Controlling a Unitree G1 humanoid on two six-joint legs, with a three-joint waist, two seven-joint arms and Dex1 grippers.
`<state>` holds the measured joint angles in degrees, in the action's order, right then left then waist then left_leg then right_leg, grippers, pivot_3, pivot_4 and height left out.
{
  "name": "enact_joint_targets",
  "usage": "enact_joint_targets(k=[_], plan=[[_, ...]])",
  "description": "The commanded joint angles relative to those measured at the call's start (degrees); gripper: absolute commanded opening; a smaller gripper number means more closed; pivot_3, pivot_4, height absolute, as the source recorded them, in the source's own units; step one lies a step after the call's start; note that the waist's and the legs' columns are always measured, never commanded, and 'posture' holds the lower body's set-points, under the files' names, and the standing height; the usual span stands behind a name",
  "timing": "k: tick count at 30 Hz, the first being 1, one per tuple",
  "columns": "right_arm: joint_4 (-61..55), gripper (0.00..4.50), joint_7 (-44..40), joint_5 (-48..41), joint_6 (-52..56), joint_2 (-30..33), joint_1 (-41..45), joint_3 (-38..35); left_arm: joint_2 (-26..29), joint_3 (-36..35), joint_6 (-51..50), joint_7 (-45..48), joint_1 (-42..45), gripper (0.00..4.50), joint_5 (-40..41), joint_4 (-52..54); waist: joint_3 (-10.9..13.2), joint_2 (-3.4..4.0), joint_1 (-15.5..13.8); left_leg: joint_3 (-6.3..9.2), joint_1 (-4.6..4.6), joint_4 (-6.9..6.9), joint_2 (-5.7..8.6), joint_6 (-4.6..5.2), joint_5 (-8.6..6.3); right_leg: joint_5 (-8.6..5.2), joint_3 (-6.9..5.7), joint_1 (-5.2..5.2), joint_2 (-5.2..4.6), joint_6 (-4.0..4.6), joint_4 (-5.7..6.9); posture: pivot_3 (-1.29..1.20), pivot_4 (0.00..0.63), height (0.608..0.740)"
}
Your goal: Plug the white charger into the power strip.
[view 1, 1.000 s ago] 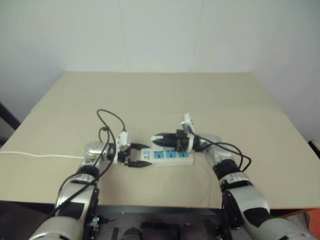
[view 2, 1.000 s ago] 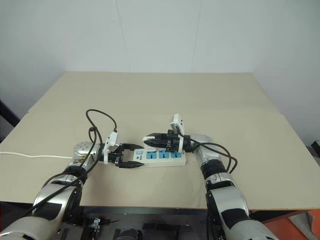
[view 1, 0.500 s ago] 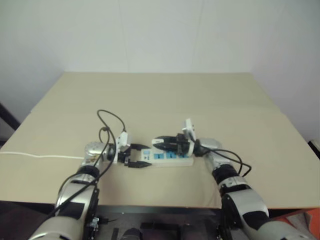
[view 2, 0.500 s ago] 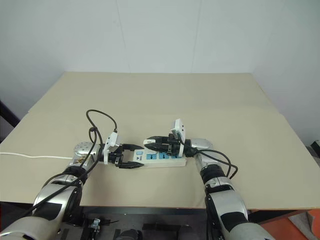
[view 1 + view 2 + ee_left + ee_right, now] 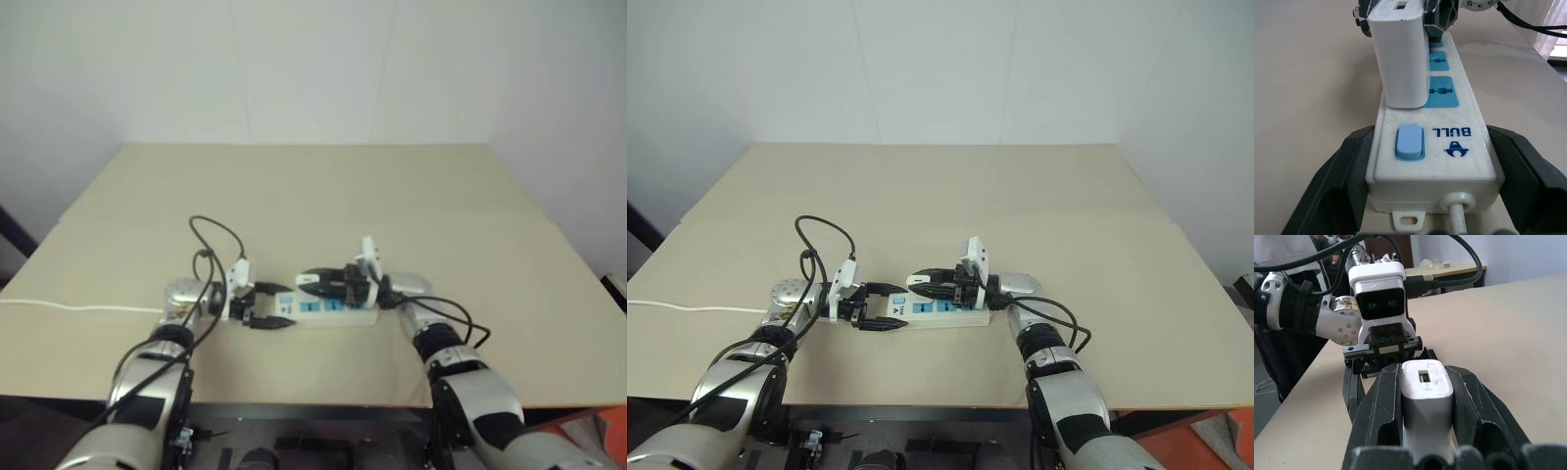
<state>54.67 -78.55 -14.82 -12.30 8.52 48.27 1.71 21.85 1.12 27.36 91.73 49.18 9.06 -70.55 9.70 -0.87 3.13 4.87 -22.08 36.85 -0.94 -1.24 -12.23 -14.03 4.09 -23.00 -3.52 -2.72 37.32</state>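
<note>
I see my left end effector (image 5: 878, 305) pointing inward with its black fingers (image 5: 1342, 181) spread wide on either side of the power strip (image 5: 1435, 152) end, while my right end effector (image 5: 921, 283) (reaching in from the opposite side) is clamped on the white charger (image 5: 1426, 404).

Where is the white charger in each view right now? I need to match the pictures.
Left eye: white charger, mid-table, between the right claw's fingers.
Right eye: over the power strip.
Left wrist: tall block standing on the strip beside the blue switch.
Right wrist: bottom centre, clamped.
Shared landmark: the strip's blue socket panels.
</note>
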Motion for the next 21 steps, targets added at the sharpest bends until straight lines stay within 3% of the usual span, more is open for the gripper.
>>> enact_joint_targets(k=[1, 11, 12, 20, 21], plan=[[4.8, 1.11, 0.5, 5.1, 1.1, 0.4, -3.3, 3.5, 0.4, 0.7, 0.1, 0.8, -0.2, 3.25, -0.8, 0.1, -0.1, 0.0, 0.0, 0.0, 0.0, 0.0, 0.0, 0.0, 0.0, 0.0, 0.0, 0.0, 0.0, 0.0, 0.0, 0.0, 0.15, 0.74], [6.8, 1.11, 0.0, 6.3, 2.8, 0.8, -2.8, 4.6, 0.7, 1.0, 0.0, 0.8, -0.3, 3.25, -0.8, 0.3, -0.1, -0.01, 0.4, 0.0, 0.36, -0.07, -0.01, 0.02, -0.02, -0.04, -0.01, 0.41, 0.0, -0.06, -0.14, 0.0, 0.15, 0.74], [6.8, 1.83, 0.2, 6.4, 2.3, 0.8, -2.8, 4.6, 0.8, 1.0, 0.1, 0.8, -0.4, 3.25, -0.8, 0.3, -0.1, -0.02, 0.4, 0.0, 0.41, -0.08, -0.02, 0.02, -0.02, -0.09, -0.02, 0.45, 0.0, -0.14, -0.15, 0.0, 0.15, 0.74], [6.5, 4.46, 1.0, 5.7, -2.3, 0.6, -3.4, 3.1, 0.8, 0.9, 0.1, 0.8, -0.4, 3.25, -0.9, 0.2, -0.3, -0.25, 0.5, 0.02, 0.67, -0.12, -0.04, 0.02, -0.03, -0.25, -0.04, 0.72, 0.01, -0.4, -0.2, 0.0, 0.15, 0.74], [6.6, 4.46, 1.3, 5.9, -2.9, 0.6, -3.4, 3.1, 0.8, 0.9, 0.1, 0.8, -0.3, 3.25, -1.0, 0.1, -0.3, -0.26, 0.5, 0.02, 0.68, -0.13, -0.04, 0.02, -0.03, -0.25, -0.04, 0.72, 0.01, -0.4, -0.2, 0.0, 0.15, 0.74]])
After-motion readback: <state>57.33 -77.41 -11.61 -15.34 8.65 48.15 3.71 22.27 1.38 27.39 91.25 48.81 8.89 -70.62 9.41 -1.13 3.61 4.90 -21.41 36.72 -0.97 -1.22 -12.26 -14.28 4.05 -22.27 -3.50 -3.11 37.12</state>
